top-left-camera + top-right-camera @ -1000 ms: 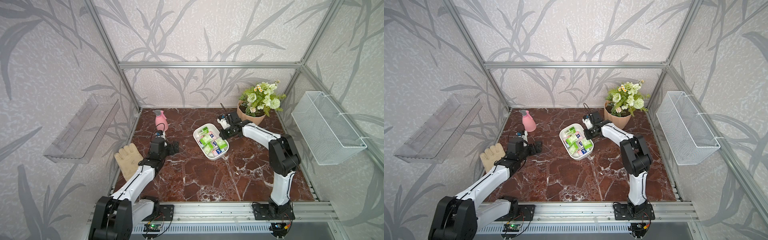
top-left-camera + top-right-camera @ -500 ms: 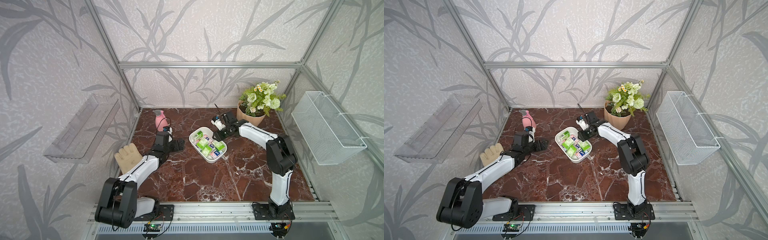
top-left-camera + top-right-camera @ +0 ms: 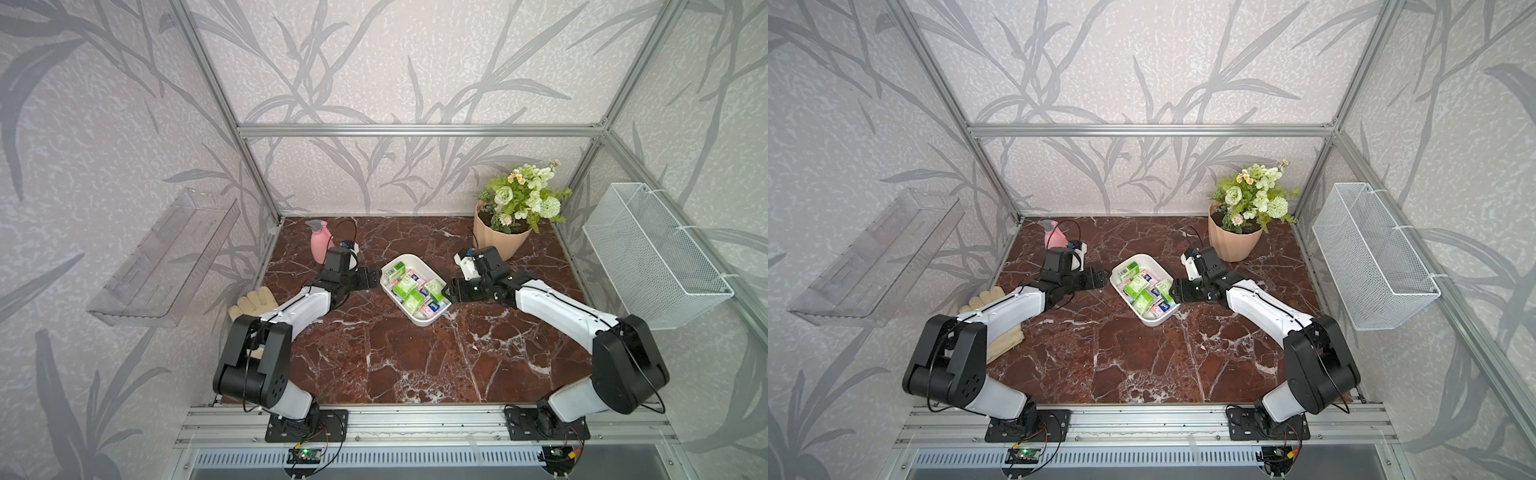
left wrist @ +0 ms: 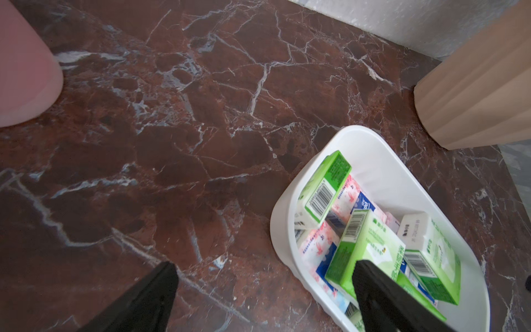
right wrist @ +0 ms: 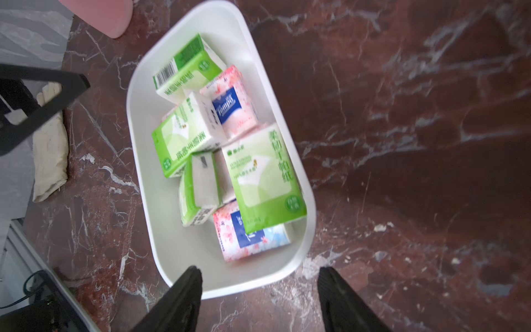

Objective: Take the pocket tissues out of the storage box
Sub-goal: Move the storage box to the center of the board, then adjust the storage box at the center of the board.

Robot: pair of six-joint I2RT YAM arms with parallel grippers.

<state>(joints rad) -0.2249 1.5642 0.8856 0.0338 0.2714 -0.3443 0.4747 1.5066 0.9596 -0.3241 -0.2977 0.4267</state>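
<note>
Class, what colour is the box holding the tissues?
White; the box shows best in the right wrist view.

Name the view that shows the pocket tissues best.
Right wrist: the pocket tissues appear large, from above, labels legible. The left wrist view has them partly behind its tool finger; both top views show them tiny.

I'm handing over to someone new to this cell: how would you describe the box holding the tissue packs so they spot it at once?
On the red marble table, near its middle and left of the flower pot, sits the box. It is a shallow, smooth-walled white tub full of green and pink tissue packs, unlike the wire basket and the clear shelf on the side walls.
</note>
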